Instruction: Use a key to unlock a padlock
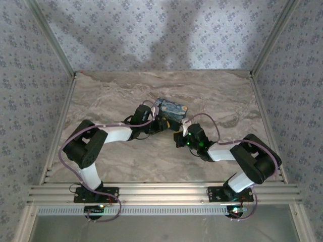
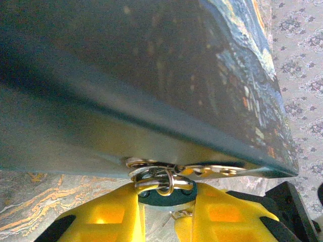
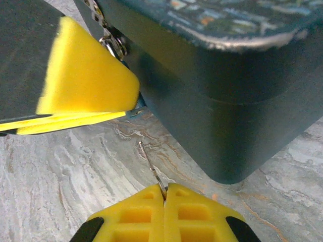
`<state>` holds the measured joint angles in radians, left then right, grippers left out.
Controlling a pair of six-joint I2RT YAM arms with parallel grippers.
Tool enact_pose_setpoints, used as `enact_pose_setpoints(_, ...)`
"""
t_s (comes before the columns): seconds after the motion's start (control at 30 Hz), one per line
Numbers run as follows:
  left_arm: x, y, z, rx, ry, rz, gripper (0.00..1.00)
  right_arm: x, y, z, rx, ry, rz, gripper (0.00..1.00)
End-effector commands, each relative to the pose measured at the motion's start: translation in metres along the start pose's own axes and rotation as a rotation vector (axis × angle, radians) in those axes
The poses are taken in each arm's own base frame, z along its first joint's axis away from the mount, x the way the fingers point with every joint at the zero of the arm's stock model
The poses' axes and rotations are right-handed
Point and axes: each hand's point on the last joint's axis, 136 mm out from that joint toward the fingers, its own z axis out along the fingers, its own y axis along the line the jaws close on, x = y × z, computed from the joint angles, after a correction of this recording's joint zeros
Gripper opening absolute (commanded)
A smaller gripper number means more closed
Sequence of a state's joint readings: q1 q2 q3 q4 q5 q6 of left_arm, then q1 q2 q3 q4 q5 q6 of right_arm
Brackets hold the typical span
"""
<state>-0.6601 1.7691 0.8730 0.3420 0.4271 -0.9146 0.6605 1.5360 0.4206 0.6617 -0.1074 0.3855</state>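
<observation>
Dark thin metal key (image 3: 151, 169) pinched in closed right pincer (image 3: 165, 195): line tip squarely on tiny bluish-silver padlock (image 2: 174, 198) clamped by left pincer (image 2: 166, 188).

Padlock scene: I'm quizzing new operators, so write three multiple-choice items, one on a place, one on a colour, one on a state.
1. Where is the key?
A. pinched at the right claw's tips
B. inside the padlock
C. in the left claw

2. What colour are the claw fingers?
A. red
B. white
C. yellow

3. How is the left claw?
A. wide open, holding nothing
B. closed on the padlock at the box's latch
C. closed on the key

Answers:
1 A, the thin key sticks out from the shut right claw, short of the box.
2 C, both wrist views show yellow fingers.
3 B, its fingers clamp the padlock hanging under the box edge.
</observation>
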Motion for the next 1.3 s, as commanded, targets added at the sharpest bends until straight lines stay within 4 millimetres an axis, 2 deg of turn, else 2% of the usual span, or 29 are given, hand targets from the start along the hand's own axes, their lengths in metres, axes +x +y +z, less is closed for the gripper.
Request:
enact_pose_setpoints(0.0,-0.009,-0.029,-0.005,0.068,-0.020,0.023,0.23,-0.015,0.000,0.005,0.005,-0.041,0.017,0.00)
enact_pose_setpoints(0.7,-0.008,-0.029,-0.003,0.068,-0.016,0.021,0.23,-0.024,0.001,0.014,-0.007,-0.050,0.035,0.00)
enact_pose_setpoints(1.27,-0.006,-0.026,-0.001,0.060,-0.009,0.013,0.22,-0.031,0.004,0.010,-0.031,-0.091,0.036,0.00)
